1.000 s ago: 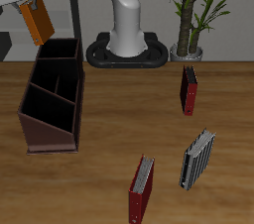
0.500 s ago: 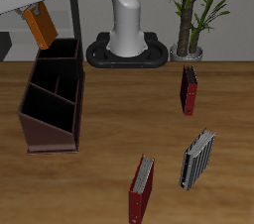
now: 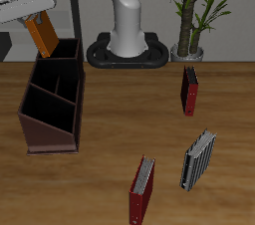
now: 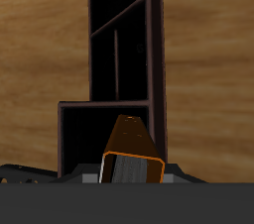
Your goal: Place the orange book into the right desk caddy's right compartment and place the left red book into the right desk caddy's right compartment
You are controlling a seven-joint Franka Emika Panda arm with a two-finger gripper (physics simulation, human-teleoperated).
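**Orange book held over the caddy's rear end**

The gripper (image 3: 33, 13) is clenched on the orange book (image 3: 41, 33), which hangs tilted above the back end of the right desk caddy (image 3: 52, 105). In the wrist view the book (image 4: 133, 144) points down toward the caddy's (image 4: 122, 59) rearmost compartment; whether its lower corner already touches the rim is hard to tell. The caddy's inner dividers and sloping side walls frame the opening just beneath the book.

Well apart from the caddy, the left red book (image 3: 189, 91) stands upright on the table (image 3: 110, 134), near the potted plant (image 3: 194, 10). Nearer the table's front edge stand a striped grey-and-black book (image 3: 197, 159) and, beside it, a brighter red book (image 3: 142, 189). The robot's base (image 3: 127, 50) sits at the back, between caddy and plant.
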